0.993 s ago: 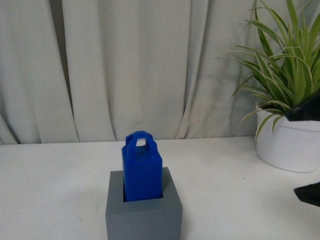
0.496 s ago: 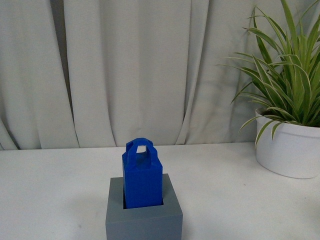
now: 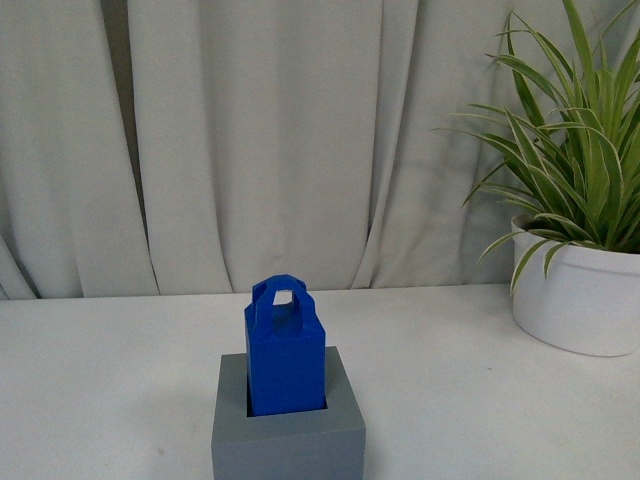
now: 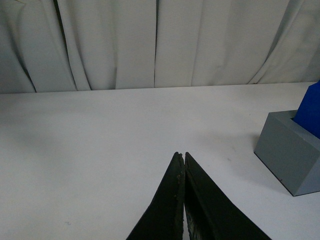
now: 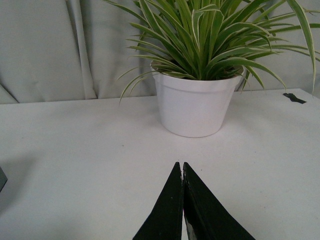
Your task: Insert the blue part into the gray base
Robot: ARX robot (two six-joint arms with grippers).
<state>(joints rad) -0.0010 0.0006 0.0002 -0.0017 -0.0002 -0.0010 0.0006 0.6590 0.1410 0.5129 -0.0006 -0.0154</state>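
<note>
The blue part [image 3: 286,352] stands upright in the gray base [image 3: 288,438] (recess occupied), well apart from both pincers. The left pincer [image 4: 184,156] and right pincer [image 5: 182,165] are each pressed together, empty, over bare worktop [image 4: 100,140].

potted plant [image 3: 575,250] right, table [image 3: 110,370] open left

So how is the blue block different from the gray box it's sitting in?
The blue part is bright blue, tall and narrow; the gray base is dull gray, wider and squat. The blue part has a small loop handle on top; the gray base has a square hole instead. Both are matte, square-sided blocks standing upright.
</note>
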